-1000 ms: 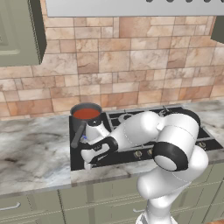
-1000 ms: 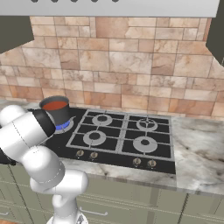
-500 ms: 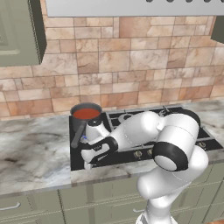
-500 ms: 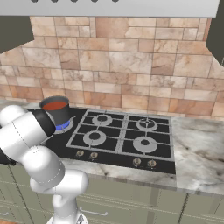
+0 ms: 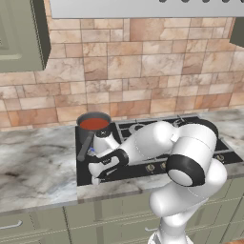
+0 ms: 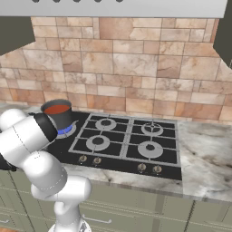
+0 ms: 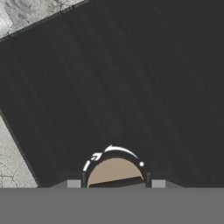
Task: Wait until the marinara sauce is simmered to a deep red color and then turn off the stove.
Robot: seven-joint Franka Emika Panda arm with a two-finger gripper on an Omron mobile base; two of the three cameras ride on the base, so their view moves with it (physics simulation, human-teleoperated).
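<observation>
The marinara sauce [image 5: 94,124] is a red disc in a small dark grey saucepan [image 5: 87,136] on the back left burner of the stove [image 5: 84,173]. The pan's long handle points toward the front. The right base view shows the sauce [image 6: 57,109] with a blue flame [image 6: 66,130] under the pan. My gripper [image 5: 96,178] points down at the front left corner of the stove [image 6: 122,154]. In the hand view a round tan knob [image 7: 114,172] with white markings sits between the jaws, which are shut on it.
More knobs [image 6: 142,167] line the stove's front edge, and four other burners [image 6: 150,149] stand bare. Marble counter [image 5: 33,167] lies left of the stove and more counter [image 6: 204,158] lies to its right. A brick wall and a range hood are behind.
</observation>
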